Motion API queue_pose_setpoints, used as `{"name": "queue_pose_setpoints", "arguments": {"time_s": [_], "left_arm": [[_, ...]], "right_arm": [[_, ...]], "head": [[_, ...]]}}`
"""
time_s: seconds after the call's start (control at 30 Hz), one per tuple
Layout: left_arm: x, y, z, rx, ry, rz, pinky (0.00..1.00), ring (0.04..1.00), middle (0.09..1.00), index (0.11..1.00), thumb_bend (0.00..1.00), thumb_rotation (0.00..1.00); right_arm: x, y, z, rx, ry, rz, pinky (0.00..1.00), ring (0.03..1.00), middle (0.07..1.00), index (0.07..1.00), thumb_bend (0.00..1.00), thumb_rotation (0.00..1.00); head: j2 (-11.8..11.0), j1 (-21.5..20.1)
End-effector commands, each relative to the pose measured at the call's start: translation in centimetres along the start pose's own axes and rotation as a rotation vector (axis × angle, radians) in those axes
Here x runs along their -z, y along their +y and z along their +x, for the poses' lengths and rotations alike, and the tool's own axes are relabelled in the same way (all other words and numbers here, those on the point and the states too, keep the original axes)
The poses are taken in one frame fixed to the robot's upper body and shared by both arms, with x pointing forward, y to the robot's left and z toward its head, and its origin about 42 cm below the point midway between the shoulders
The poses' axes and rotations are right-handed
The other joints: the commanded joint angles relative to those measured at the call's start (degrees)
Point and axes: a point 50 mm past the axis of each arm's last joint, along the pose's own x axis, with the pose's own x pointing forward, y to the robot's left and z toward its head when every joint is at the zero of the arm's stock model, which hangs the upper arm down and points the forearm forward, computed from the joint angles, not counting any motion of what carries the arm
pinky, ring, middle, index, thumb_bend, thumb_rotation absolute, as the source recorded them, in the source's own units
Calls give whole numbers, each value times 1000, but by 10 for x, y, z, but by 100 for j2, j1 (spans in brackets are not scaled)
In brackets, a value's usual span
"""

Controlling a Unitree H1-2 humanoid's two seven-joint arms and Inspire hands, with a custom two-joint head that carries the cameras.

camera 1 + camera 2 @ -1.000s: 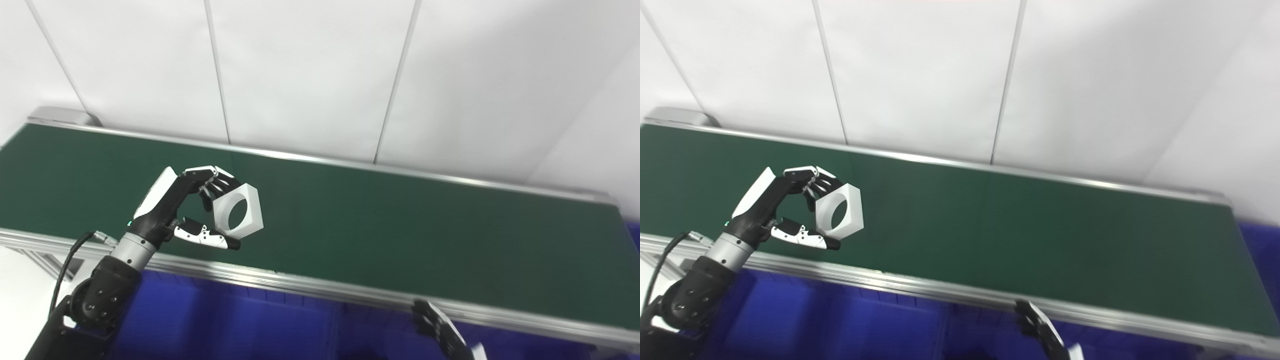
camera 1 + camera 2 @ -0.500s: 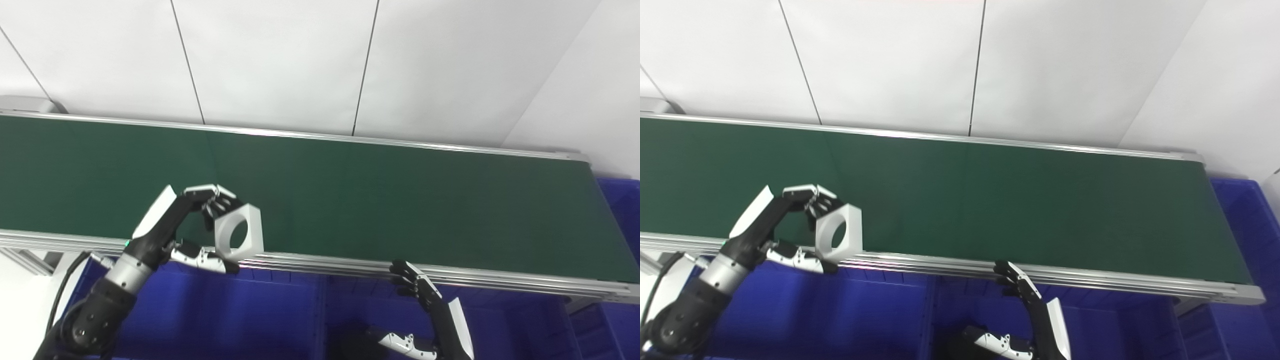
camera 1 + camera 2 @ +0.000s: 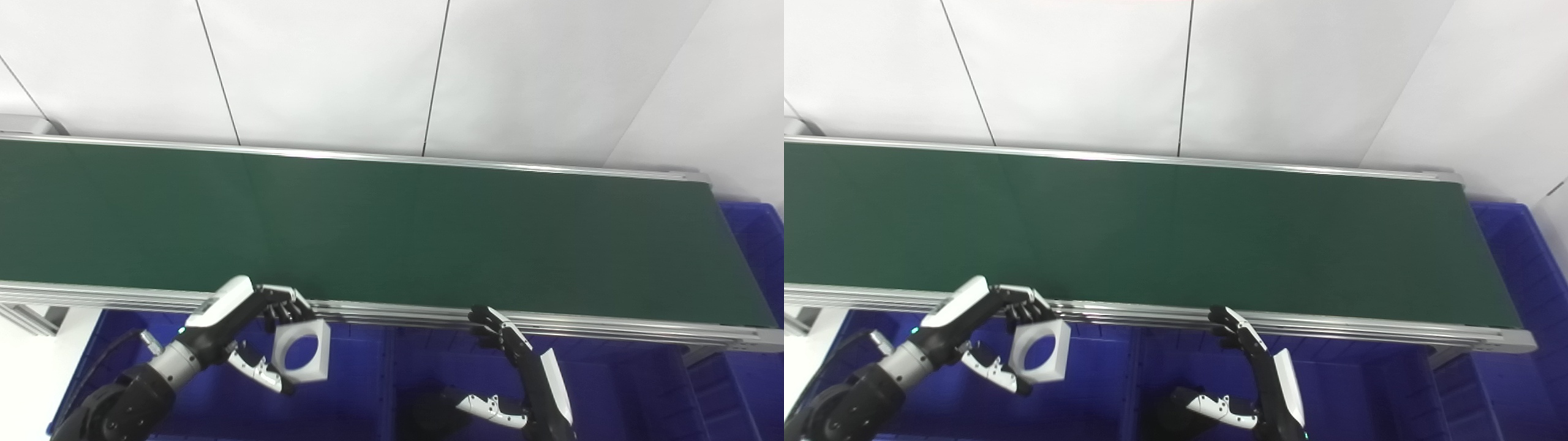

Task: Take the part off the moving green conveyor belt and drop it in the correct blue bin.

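My left hand (image 3: pixel 245 334) is shut on a white square part with a round hole (image 3: pixel 301 360), pinched between fingers and thumb. It holds the part in the air over the left blue bin (image 3: pixel 343 407), just in front of the belt's near rail. The green conveyor belt (image 3: pixel 392 233) carries nothing in view. My right hand (image 3: pixel 520 373) is open and empty, fingers spread upward, over the middle blue bin (image 3: pixel 612 398) below the rail. Both hands also show in the right eye view, left hand (image 3: pixel 980 337) and right hand (image 3: pixel 1255 367).
The belt's silver near rail (image 3: pixel 551 321) runs across in front of the bins. A divider (image 3: pixel 388 380) separates the left and middle bins. Another blue bin (image 3: pixel 756 245) stands past the belt's right end. A white panelled wall (image 3: pixel 392 73) rises behind the belt.
My left hand has carried the part back off the belt, over the near rail and down above the left bin. The camera has tilted down, so the right hand shows more fully.
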Motion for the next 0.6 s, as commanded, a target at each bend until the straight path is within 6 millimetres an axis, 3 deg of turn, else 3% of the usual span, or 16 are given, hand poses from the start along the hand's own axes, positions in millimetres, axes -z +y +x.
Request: {"name": "queue_pose_setpoints", "arguments": {"time_s": [0.0, 0.37, 0.4, 0.53, 0.57], "left_arm": [[0, 15, 3, 11, 2, 67, 385, 397, 469, 531, 497, 0], [6, 7, 2, 127, 81, 189, 486, 439, 486, 518, 500, 0], [6, 7, 2, 136, 88, 199, 533, 458, 489, 507, 501, 0], [5, 14, 3, 230, 120, 264, 755, 671, 643, 497, 508, 62], [4, 16, 3, 250, 126, 271, 806, 716, 682, 614, 588, 183]], "right_arm": [[-9, -2, 4, 18, -28, 4, 696, 748, 802, 829, 893, 428], [-13, -1, 6, 18, -26, -1, 699, 751, 799, 827, 887, 417], [-13, -1, 6, 18, -23, -6, 699, 751, 798, 827, 888, 426], [-12, 0, 6, 19, -22, 0, 702, 748, 797, 827, 884, 428], [-13, 0, 6, 19, -21, 1, 690, 749, 798, 827, 884, 428]], "head": [[14, -1], [75, -55], [75, -55], [77, -60], [77, -60]]}}
